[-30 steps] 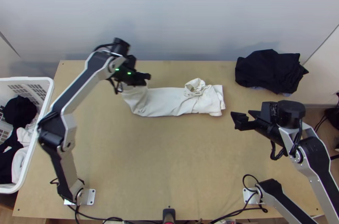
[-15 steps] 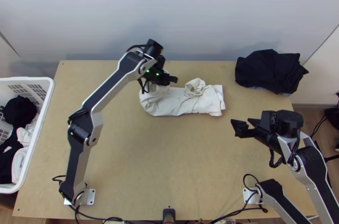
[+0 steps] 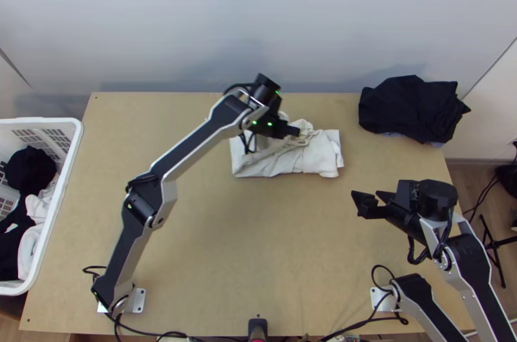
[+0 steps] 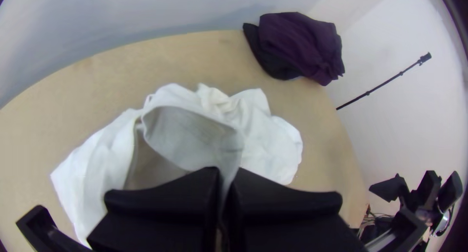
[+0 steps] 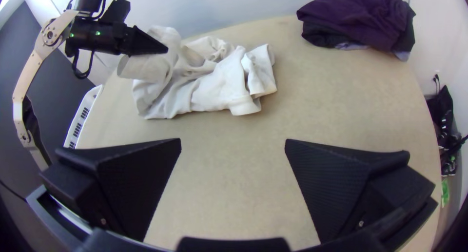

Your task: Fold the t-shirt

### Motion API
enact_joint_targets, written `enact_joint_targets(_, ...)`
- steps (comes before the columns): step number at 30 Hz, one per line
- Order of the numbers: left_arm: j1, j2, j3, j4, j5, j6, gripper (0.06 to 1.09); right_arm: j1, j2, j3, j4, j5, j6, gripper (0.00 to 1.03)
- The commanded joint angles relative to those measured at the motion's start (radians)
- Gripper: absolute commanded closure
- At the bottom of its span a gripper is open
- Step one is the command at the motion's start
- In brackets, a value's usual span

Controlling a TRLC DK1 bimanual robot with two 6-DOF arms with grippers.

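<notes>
Well left of the left claw (image 3: pixel 289 130), a white basket (image 3: pixel 39 120). That claw pinches a lifted part of the t-shirt (image 3: pixel 316 156), the rest rumpled below on the table (image 3: pixel 226 245). The right claw (image 3: pixel 366 195) is spread, dark cloths (image 3: pixel 410 109) beyond it.

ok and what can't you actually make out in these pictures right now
- How much of the white t-shirt is pinched: left wrist view, hidden by the left gripper.
- The laundry basket's far side: top view, cut off by the left edge.
- How many garments the dark pile holds: top view, upper cloth covers the rest.
</notes>
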Motion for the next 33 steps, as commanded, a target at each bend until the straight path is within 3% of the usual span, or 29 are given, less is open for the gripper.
enact_joint_targets(1, -0.078, 0.028, 0.004, 0.158, -0.002, -0.045, 1.05, -0.009, -0.026, -0.031, 0.015, -0.005, 0.009, 0.04)
enact_joint_targets(6, -0.128, 0.069, 0.006, 0.210, 0.004, -0.043, 1.04, -0.012, -0.031, -0.036, 0.026, -0.005, 0.012, 0.04)
enact_joint_targets(7, -0.136, 0.079, 0.006, 0.214, 0.004, -0.043, 0.98, -0.012, -0.032, -0.037, 0.026, -0.006, 0.011, 0.04)
enact_joint_targets(8, -0.140, 0.088, 0.006, 0.223, 0.004, -0.043, 0.81, -0.012, -0.032, -0.039, 0.028, -0.008, 0.011, 0.04)
enact_joint_targets(10, -0.147, 0.099, 0.006, 0.240, 0.003, -0.049, 0.12, -0.012, -0.032, -0.045, 0.034, -0.011, 0.012, 0.04)
enact_joint_targets(16, -0.133, 0.066, 0.006, 0.381, -0.002, -0.144, 0.10, -0.007, -0.032, -0.059, 0.049, -0.023, 0.020, 0.04)
enact_joint_targets(20, -0.091, 0.039, 0.006, 0.484, -0.020, -0.279, 0.10, -0.001, -0.032, -0.070, 0.060, -0.029, 0.025, 0.04)
enact_joint_targets(24, -0.091, -0.043, 0.006, 0.549, 0.027, -0.289, 0.10, 0.006, -0.031, -0.077, 0.069, -0.032, 0.026, 0.04)
enact_joint_targets(30, -0.134, -0.177, -0.033, 0.470, 0.050, -0.141, 0.13, 0.014, -0.029, -0.079, 0.075, -0.032, 0.026, 0.04)
enact_joint_targets(33, -0.096, -0.234, -0.112, 0.366, 0.041, -0.048, 0.24, 0.017, -0.029, -0.079, 0.078, -0.032, 0.026, 0.04)
